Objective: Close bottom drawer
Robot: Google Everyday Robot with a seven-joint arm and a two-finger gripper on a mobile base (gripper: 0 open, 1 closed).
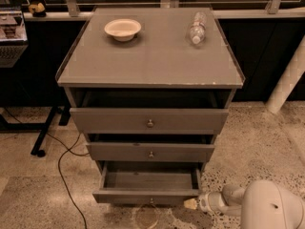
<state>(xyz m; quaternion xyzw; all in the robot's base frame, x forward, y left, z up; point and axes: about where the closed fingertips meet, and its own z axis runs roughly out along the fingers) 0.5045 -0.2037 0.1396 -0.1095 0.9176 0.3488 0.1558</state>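
The bottom drawer [147, 193] is the lowest of three grey drawers in the cabinet. It is pulled out, and its empty inside shows; a tiny round knob sits at the middle of its slim front panel. My gripper [191, 203] is low at the drawer front's right end, at or very near the panel's right corner. The white arm [267, 209] reaches in from the bottom right.
The middle drawer [150, 151] and top drawer [149, 120] stand slightly out above. A white bowl [123, 28] and a clear bottle [197, 28] lie on the cabinet top [152, 61]. A black cable [66, 175] runs over the floor at left. A white post [289, 75] stands at right.
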